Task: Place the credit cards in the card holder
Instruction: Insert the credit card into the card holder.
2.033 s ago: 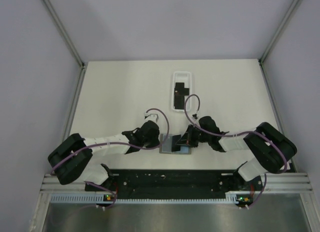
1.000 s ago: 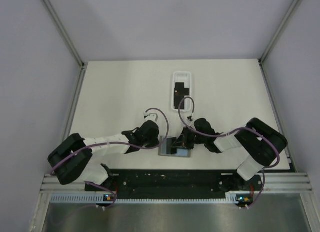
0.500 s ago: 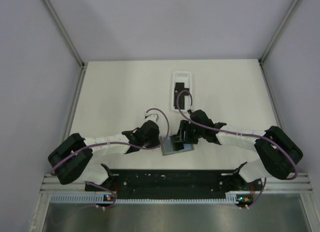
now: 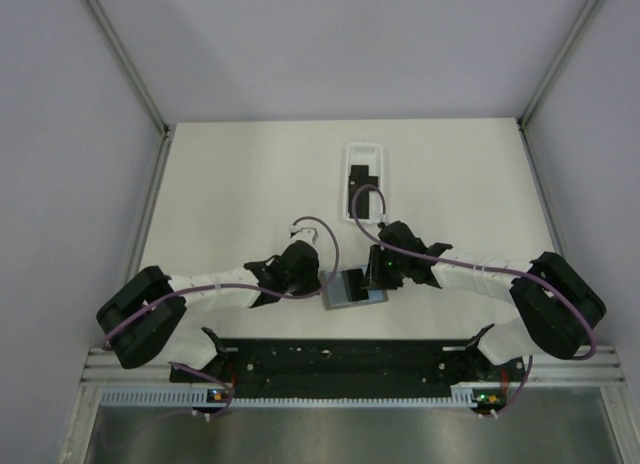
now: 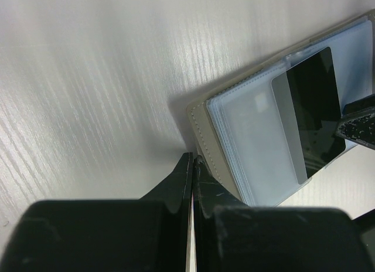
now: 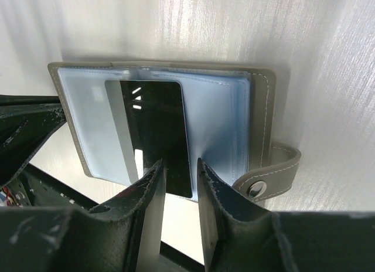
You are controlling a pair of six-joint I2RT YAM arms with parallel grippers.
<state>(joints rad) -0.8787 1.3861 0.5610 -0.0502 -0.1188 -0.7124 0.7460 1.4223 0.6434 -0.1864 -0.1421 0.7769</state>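
Observation:
The grey card holder [image 4: 349, 288] lies open on the table, pale blue sleeves up, and shows in the left wrist view [image 5: 202, 131] and the right wrist view [image 6: 261, 119]. One black credit card [image 6: 155, 125] lies flat on its sleeves, part way in a pocket; it also shows in the left wrist view [image 5: 313, 108]. My right gripper [image 6: 179, 169] is narrowly open, its fingertips just over the card's near end. My left gripper [image 5: 193, 157] is shut, its tips against the holder's left edge. More black cards [image 4: 360, 184] lie in the white tray.
The white oblong tray [image 4: 384, 164] stands beyond the holder at the table's middle back. The holder's snap strap [image 6: 266, 181] sticks out on its right side. The black rail [image 4: 340, 359] of the arm bases runs along the near edge.
My right gripper carried the black card over the holder, laid it flat on the sleeves and opened a little. The right arm shifted only a little. The left gripper stayed put.

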